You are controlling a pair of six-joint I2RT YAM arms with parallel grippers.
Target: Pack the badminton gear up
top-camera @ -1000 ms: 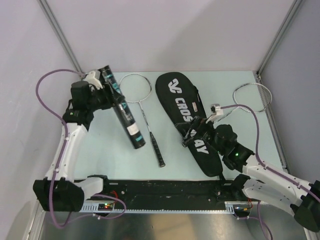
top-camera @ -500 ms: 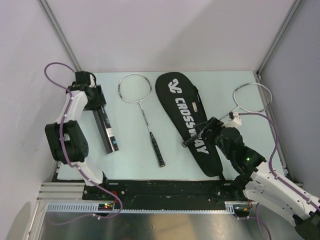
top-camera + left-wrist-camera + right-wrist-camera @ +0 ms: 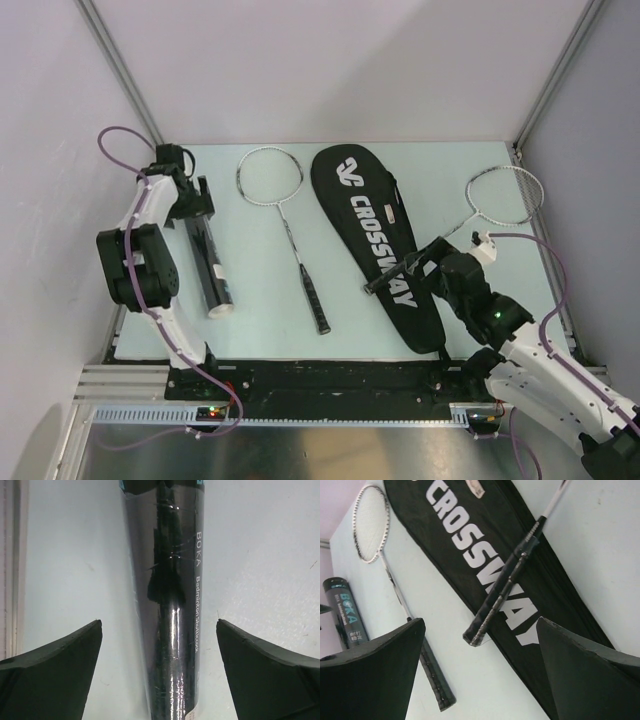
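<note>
The black tube [image 3: 210,262] lies flat on the table at the left. My left gripper [image 3: 197,205] is open and straddles its far end without touching it; the tube [image 3: 170,605] runs between the fingers in the left wrist view. The black CROSSWAY bag [image 3: 372,235] lies in the middle. One silver racquet [image 3: 293,235] lies left of it. The second racquet has its head [image 3: 505,195] at the right and its black handle [image 3: 392,274] resting across the bag. My right gripper [image 3: 425,258] is open and empty, just above that handle [image 3: 502,595]. No shuttlecocks are in view.
Grey walls close the table in on the left, back and right. A black rail [image 3: 330,380] runs along the near edge between the arm bases. The right wrist view also shows the first racquet's handle [image 3: 435,680] and the tube [image 3: 345,612].
The left arm carried the tube from mid-table to the far left, laid it flat and opened off it. The right gripper drew back to the right, and lower, still over the racquet handle.
</note>
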